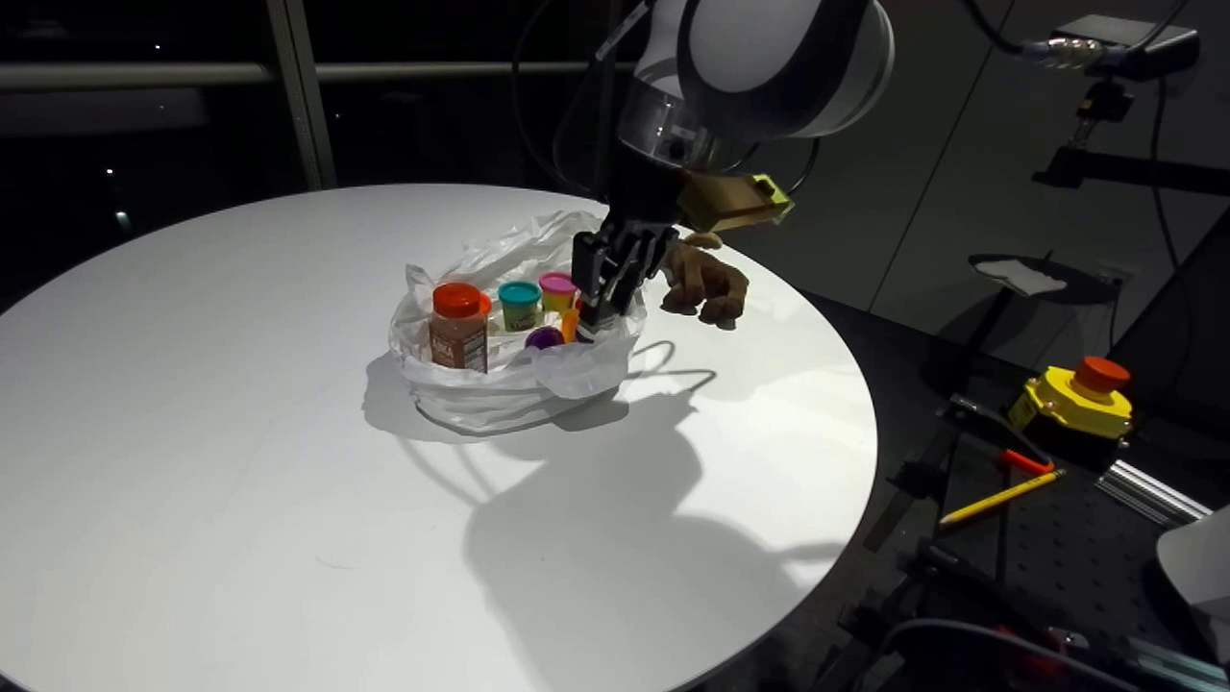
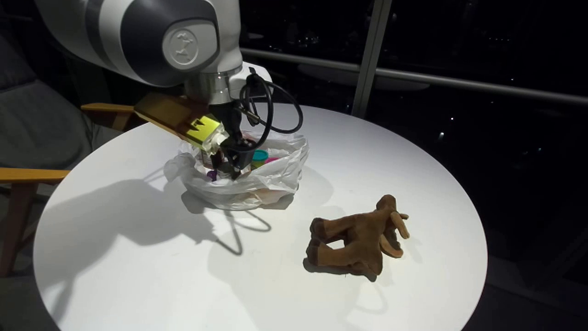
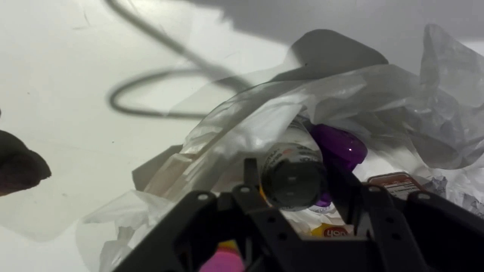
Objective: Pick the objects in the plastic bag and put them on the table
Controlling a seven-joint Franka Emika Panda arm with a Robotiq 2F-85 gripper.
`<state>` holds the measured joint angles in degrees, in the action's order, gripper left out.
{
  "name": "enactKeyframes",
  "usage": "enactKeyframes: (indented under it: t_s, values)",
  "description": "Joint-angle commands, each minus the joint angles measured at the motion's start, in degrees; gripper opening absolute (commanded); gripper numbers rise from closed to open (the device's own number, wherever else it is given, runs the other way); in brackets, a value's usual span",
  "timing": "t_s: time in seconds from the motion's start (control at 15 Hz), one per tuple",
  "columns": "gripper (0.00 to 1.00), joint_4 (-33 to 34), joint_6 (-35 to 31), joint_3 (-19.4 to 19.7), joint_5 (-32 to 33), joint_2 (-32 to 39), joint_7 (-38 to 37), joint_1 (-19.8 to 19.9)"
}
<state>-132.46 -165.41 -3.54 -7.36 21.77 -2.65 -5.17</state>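
Note:
The white plastic bag (image 1: pixel 480 399) sits open on the round table. In an exterior view it holds a red-capped bottle (image 1: pixel 457 332), a teal-lidded tub (image 1: pixel 519 306), a pink-lidded tub (image 1: pixel 557 291) and a purple item (image 1: pixel 545 338). My gripper (image 1: pixel 605 312) points down inside the bag, partly hidden by its rim. In the wrist view a dark-ended bottle (image 3: pixel 293 185) stands between the spread fingers (image 3: pixel 293 175). A slim gap shows on the left finger's side; contact on the right is unclear. The purple item (image 3: pixel 340 145) is beside the right finger.
A brown plush toy (image 2: pixel 358 239) lies on the white table (image 2: pixel 174 285) apart from the bag. A yellow and red button box (image 1: pixel 1071 399) and a pencil (image 1: pixel 1004 497) lie off the table. A chair (image 2: pixel 41 174) stands by the table edge.

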Motion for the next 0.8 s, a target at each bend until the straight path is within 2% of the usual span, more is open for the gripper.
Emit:
enactKeyframes:
  t_s: [0.0,0.07,0.2,0.27,0.33,0.4,0.6,0.73]
  values:
    - [0.57,-0.14,-2.12,0.32,1.88,-0.19,-1.35,-0.97]
    - [0.70,-0.02,-2.17,0.44,2.07,0.00,-1.46,-1.16]
    - [0.81,0.26,-2.11,1.26,3.12,0.43,-1.89,-1.88]
    - [0.38,0.37,-2.19,1.51,3.51,0.58,-1.99,-2.02]
    - [0.43,0.39,-2.27,1.90,4.18,0.62,-2.20,-2.23]
    - [0.42,0.38,-2.30,2.12,4.64,0.58,-2.28,-2.29]
    - [0.19,0.28,-2.59,2.59,5.42,0.18,-2.44,-2.28]
    - [0.20,-0.03,-2.54,2.22,5.14,-0.89,-2.18,-1.88]
